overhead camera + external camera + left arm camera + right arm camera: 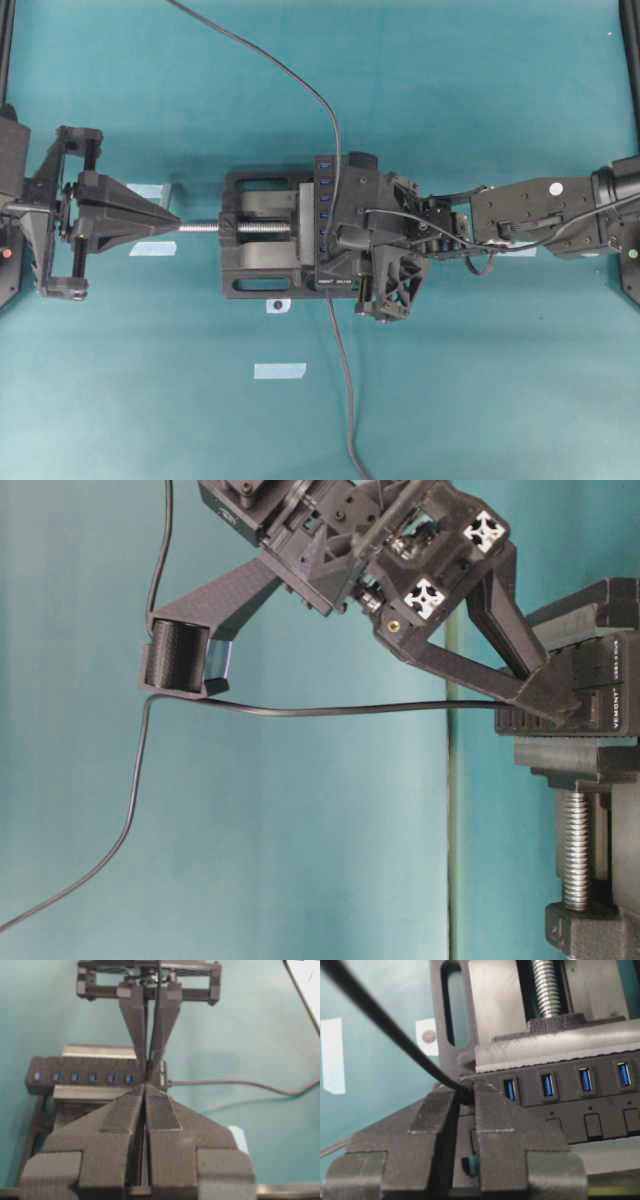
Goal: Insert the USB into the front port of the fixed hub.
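The right gripper's fingers are pinching the USB at the end port of the fixed hub, risking a jam if tilted.

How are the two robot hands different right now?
The right hand is shut on the USB right at the fixed hub, while the left hand is shut on nothing. The right hand reaches over the vise; the left hand sits back beside its screw. Both are black, with ribbed pads.
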{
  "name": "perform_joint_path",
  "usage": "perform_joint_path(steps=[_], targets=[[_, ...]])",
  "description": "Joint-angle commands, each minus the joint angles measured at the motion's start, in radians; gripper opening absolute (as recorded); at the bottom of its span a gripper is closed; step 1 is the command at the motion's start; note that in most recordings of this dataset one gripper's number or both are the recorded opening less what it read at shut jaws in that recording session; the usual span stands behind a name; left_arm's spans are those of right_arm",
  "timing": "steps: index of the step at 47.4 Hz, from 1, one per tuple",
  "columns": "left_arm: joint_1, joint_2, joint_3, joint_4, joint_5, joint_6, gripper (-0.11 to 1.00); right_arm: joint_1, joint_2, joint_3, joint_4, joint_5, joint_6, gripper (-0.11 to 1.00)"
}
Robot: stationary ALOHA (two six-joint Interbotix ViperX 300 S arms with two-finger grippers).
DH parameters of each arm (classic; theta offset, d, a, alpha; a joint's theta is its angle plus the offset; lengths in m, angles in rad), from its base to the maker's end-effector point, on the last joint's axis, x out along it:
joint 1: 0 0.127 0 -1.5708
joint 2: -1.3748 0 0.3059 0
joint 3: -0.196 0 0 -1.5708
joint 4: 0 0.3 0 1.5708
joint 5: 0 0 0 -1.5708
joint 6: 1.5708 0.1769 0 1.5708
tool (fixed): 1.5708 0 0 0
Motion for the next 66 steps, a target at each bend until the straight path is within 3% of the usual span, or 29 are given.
perform_joint_path(steps=[1,57,66], targets=[[0.003,0.000,-0.012,0.002,-0.011,-0.002,0.00,0.032,0.006,-0.008,0.003,0.005,0.014,0.05],[0.003,0.000,-0.012,0.003,-0.011,-0.002,0.00,0.037,0.009,-0.034,0.002,0.064,0.017,0.05],[0.003,-0.002,-0.012,0.002,-0.011,-0.002,0.00,0.032,0.008,-0.040,0.003,0.077,0.018,0.14]])
